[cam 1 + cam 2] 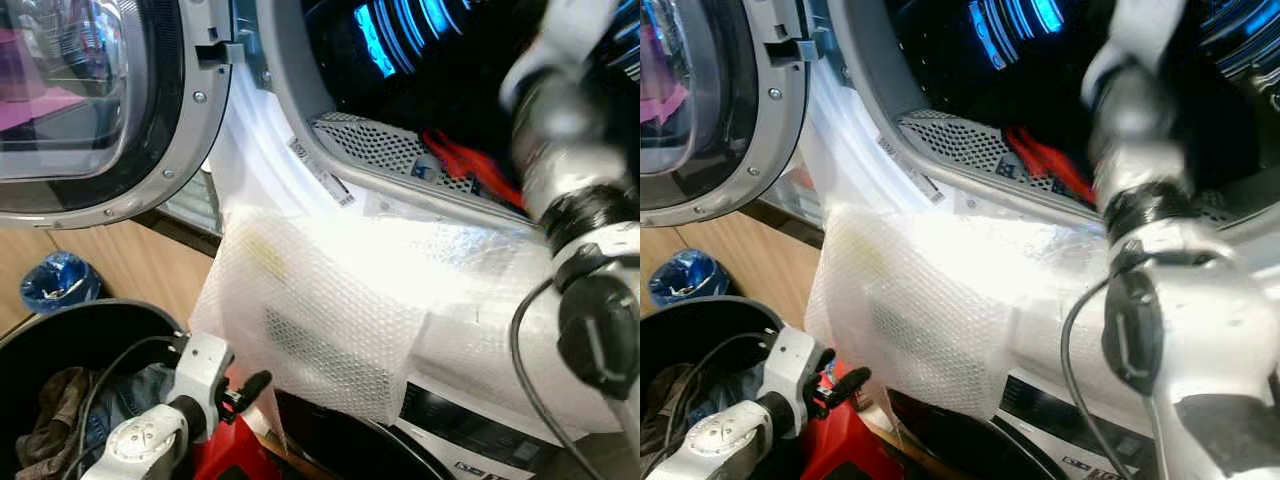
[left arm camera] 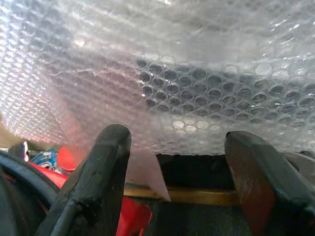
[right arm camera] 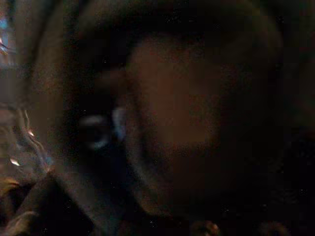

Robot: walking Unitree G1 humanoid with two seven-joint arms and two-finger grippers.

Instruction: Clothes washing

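Clothes (image 1: 55, 410) are seen heaped in the dark basket (image 1: 60, 330) at lower left; a red garment (image 1: 465, 165) lies inside the washer drum (image 1: 400, 150). Being soft, limp and light, they are best pinched at a raised fold. The left gripper (image 2: 172, 162) is held spread wide and empty below the bubble wrap (image 1: 330, 300). The right arm (image 1: 570, 190) is reached into the drum; whether its fingers are parted cannot be told.
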